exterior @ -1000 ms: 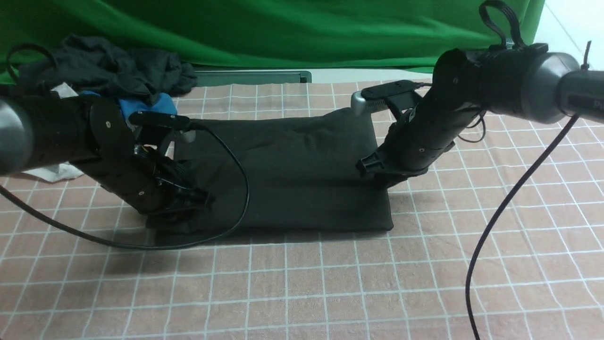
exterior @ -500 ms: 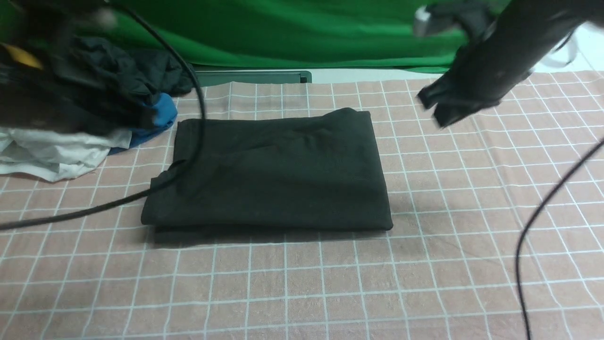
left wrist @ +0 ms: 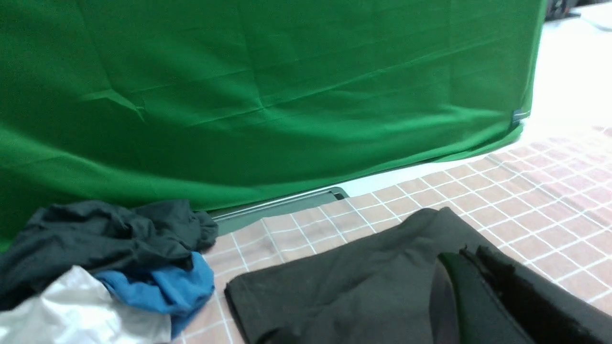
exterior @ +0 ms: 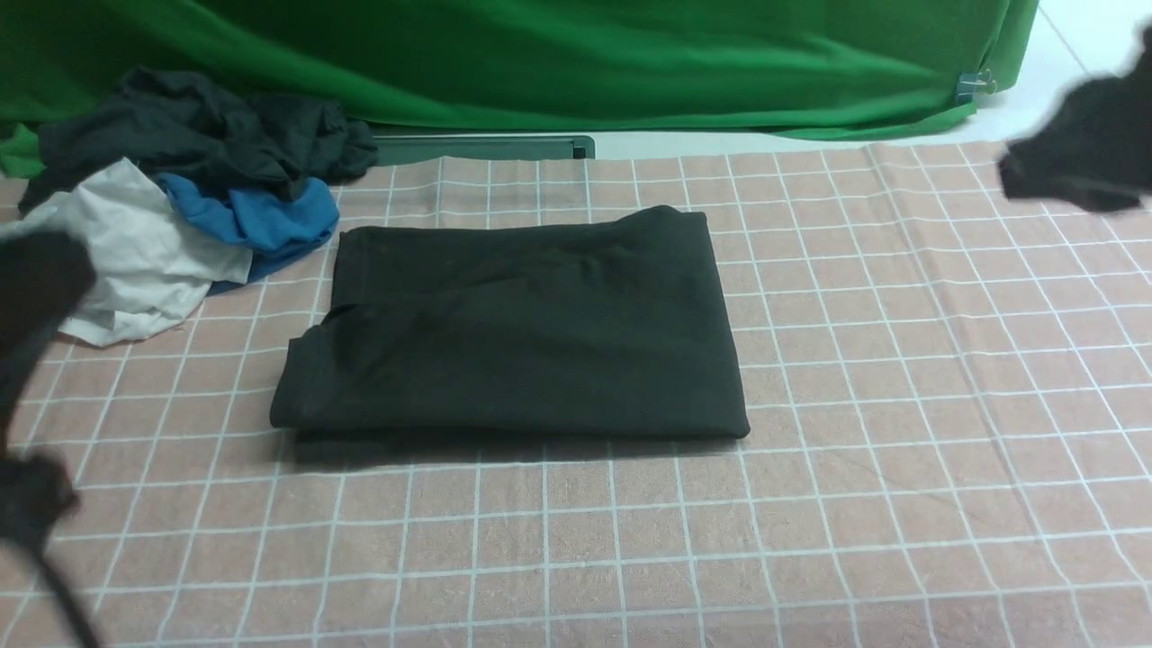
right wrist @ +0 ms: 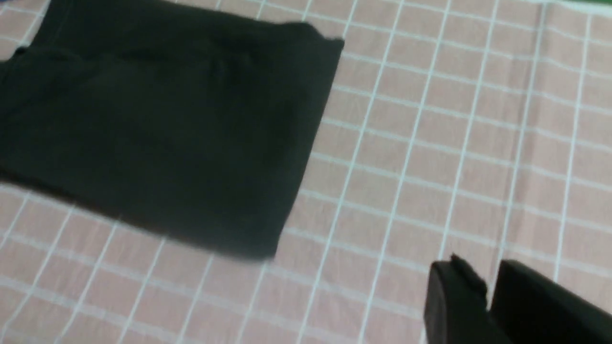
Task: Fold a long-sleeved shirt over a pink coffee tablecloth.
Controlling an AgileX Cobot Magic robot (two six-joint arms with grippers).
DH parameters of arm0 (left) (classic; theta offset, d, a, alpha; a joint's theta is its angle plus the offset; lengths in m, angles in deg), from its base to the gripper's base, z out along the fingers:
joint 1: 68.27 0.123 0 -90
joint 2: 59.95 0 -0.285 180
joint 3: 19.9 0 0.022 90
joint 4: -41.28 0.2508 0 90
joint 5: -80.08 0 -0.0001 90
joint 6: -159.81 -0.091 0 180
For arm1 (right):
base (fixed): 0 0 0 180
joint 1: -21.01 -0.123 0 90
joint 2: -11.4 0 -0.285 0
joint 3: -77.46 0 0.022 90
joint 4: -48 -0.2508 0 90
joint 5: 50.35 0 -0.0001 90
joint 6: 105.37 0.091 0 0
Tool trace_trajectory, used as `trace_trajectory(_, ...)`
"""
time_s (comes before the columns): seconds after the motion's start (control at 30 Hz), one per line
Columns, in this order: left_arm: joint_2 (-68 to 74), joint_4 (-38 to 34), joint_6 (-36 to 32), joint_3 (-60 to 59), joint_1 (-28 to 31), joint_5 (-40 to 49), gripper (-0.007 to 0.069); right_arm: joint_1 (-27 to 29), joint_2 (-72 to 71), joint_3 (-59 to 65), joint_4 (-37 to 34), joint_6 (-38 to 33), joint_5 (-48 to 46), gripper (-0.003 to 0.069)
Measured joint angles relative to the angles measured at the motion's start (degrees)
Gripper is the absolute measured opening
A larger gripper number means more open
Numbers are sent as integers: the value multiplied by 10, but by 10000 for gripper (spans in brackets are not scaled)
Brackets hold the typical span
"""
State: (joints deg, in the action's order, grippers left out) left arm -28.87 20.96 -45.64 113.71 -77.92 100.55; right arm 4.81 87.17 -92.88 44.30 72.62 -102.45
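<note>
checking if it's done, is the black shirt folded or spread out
Folded: the long-sleeved shirt lies as a compact rectangle with stacked layers at its near edge, no sleeves showing.

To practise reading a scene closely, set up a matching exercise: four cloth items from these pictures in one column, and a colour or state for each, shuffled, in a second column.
Column 1
1. long-sleeved shirt
2. pink coffee tablecloth
3. backdrop cloth
4. garment heap

Column 2
A. plain green, hanging behind
B. bunched up, black, white and blue
C. folded into a flat black rectangle
D. white grid lines, spread out

Pairs: 1-C, 2-D, 3-A, 4-B
</note>
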Motion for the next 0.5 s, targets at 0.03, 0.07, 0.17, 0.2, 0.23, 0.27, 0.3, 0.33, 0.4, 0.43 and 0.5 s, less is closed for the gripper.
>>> trace_trajectory(0.03, -31, -17, -19, -29, 0, -13, 20, 0, -38, 31, 0, 1, -13, 113)
trace_trajectory(0.07, -42, -25, -27, -44, 0, -17, 20, 0, -53, 48, 0, 4, -17, 113)
trace_trajectory(0.17, -76, -41, -53, -81, 0, -33, 20, 0, -118, 107, 0, 23, -35, 113)
trace_trajectory(0.2, -93, -48, -60, -99, 0, -47, 20, 0, -164, 148, 0, 37, -43, 113)
trace_trajectory(0.23, -97, -47, -60, -101, 0, -50, 20, 0, -170, 153, 0, 39, -43, 113)
trace_trajectory(0.27, -104, -49, -62, -111, 0, -58, 20, 0, -216, 188, 0, 52, -42, 112)
trace_trajectory(0.3, -109, -49, -62, -116, 0, -64, 20, 0, -245, 215, 0, 64, -40, 96)
trace_trajectory(0.33, -110, -49, -62, -118, 0, -67, 20, 0, -268, 232, 0, 72, -35, 83)
trace_trajectory(0.4, -111, -49, -63, -120, 0, -70, 20, 0, -320, 263, 0, 90, -20, 41)
trace_trajectory(0.43, -111, -49, -63, -121, 0, -72, 20, 0, -346, 278, 0, 97, -8, 33)
trace_trajectory(0.5, -111, -49, -64, -123, 0, -74, 20, 0, -385, 299, 0, 106, 16, 28)
